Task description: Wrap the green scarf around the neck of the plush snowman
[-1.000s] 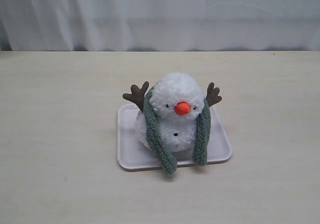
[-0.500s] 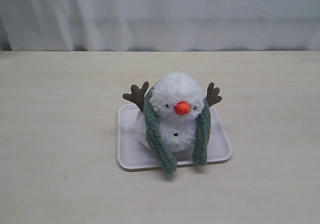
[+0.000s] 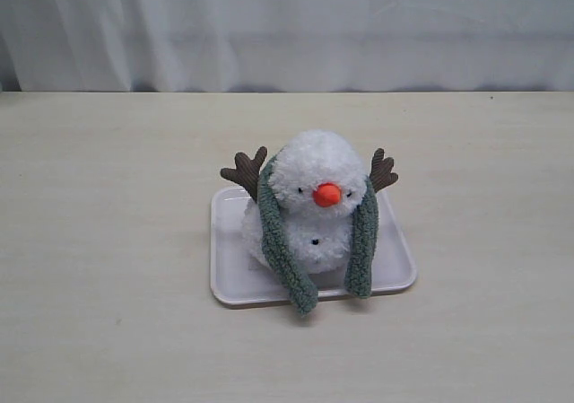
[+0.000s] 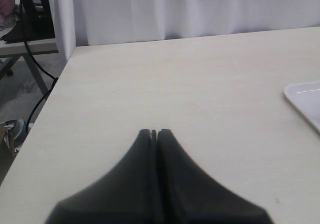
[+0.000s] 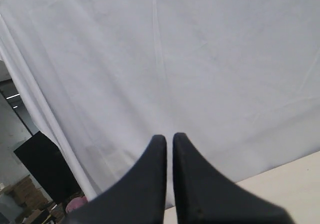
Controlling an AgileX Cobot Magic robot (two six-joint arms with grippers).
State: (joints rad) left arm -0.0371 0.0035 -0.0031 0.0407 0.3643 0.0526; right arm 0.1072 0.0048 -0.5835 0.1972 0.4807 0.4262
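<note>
Fuzzy green scarf drapes fluffy plush snowman.

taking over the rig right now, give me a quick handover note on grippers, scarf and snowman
Left gripper: shut, empty, over the table.
Right gripper: shut, empty, facing the curtain.
Plush snowman sits on the white tray; green scarf is draped behind its head, both ends hanging down its front, uncrossed.
Done: scarf draped. Left: possibly crossing the ends in front.
</note>
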